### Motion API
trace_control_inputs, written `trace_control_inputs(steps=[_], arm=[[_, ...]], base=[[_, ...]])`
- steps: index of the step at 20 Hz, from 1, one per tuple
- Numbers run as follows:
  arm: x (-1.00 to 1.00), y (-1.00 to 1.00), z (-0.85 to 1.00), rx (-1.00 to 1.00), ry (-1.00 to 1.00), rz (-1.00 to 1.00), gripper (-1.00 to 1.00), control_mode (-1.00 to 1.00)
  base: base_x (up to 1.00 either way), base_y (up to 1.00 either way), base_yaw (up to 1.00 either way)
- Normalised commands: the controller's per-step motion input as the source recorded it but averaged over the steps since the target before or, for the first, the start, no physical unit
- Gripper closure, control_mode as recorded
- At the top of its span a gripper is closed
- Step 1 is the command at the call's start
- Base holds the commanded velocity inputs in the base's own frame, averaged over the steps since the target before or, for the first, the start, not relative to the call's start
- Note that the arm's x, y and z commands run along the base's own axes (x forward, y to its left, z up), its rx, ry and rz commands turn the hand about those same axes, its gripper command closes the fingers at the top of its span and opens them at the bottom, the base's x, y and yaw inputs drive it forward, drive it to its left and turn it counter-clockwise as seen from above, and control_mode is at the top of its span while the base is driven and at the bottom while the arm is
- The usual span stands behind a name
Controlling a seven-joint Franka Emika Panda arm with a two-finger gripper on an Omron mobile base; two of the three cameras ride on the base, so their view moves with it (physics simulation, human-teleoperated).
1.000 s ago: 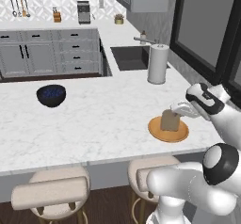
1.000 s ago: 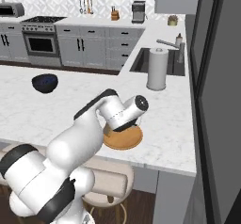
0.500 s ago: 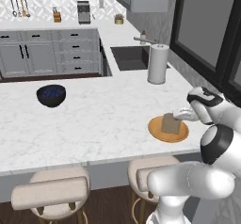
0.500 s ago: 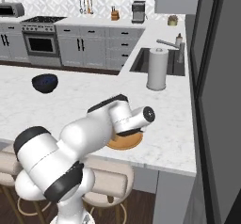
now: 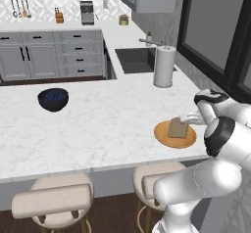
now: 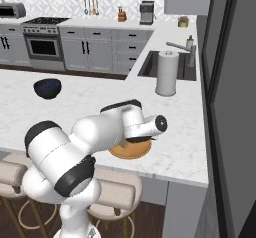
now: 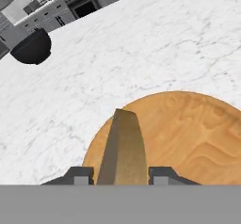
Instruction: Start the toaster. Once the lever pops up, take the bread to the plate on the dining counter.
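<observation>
Thin golden-brown toast slice [image 7: 123, 148] stands on edge on the flat round wood-coloured plate [image 7: 197, 133], which sits on the white grey-veined marble dining counter [image 5: 98, 124]. Two-finger gripper [image 7: 121, 175] brackets the slice at 6 o'clock in hand view; whether the fingertips [image 7: 79, 175] clamp it or stand clear, I cannot tell. Dark blue-black bowl [image 5: 53, 99] sits well apart toward 10 o'clock of the plate in left base view.

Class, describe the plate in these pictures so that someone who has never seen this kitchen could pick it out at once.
Find the long white marble dining counter with round stools under its near edge. Toward its right end, nearer that edge than the tall paper towel roll, lies the plate, with the bread on it. It is flat, round and orange-brown like wood, unlike the deep dark bowl far to its left.
</observation>
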Motion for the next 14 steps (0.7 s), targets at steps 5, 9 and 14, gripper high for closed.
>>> trace_control_inputs(steps=[5,9,14], arm=[[0.01,-0.1,0.0,-0.02,0.0,0.0,-1.0,-1.0],[0.06,-0.39,0.0,-0.07,0.06,-0.07,-1.0,-1.0],[0.06,-0.4,0.0,-0.12,0.2,-0.11,-1.0,-1.0]], base=[[0.0,0.0,0.0],[0.0,0.0,0.0],[0.0,0.0,0.0]])
